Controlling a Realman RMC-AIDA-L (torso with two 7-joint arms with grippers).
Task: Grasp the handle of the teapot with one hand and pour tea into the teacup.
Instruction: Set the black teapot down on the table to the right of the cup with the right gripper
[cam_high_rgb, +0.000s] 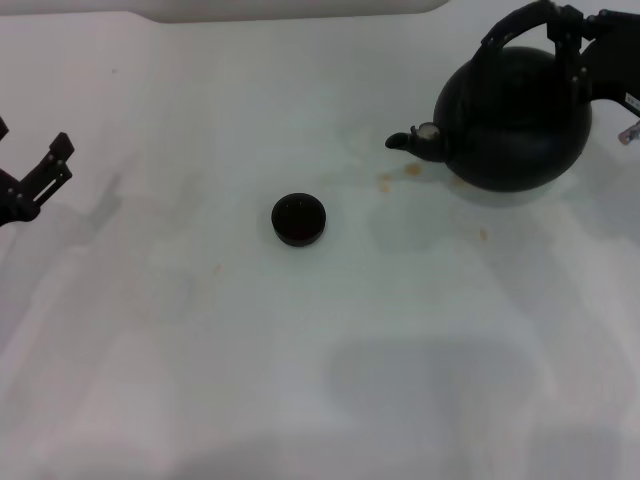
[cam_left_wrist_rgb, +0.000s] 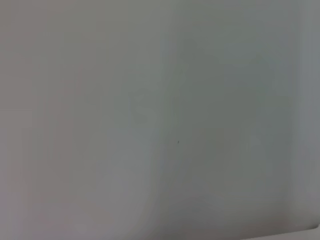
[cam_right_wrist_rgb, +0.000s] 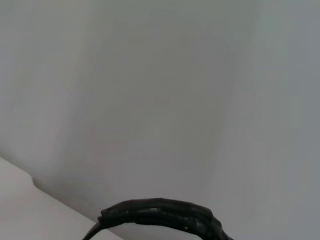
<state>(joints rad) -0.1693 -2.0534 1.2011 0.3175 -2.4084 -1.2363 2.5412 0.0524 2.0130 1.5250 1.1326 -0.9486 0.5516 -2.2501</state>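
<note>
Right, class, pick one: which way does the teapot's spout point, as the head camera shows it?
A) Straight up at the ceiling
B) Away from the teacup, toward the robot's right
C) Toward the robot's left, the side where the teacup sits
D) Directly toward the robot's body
C: in the head view the spout juts from the teapot toward the robot's left, and the teacup sits on that side, nearer the robot.

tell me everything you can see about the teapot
The teapot is large, round and matte black, standing upright at the table's far right. Its short spout points toward the robot's left, roughly toward the teacup. The right gripper is at the arched black handle. Small brownish spots mark the table beside it.
</note>
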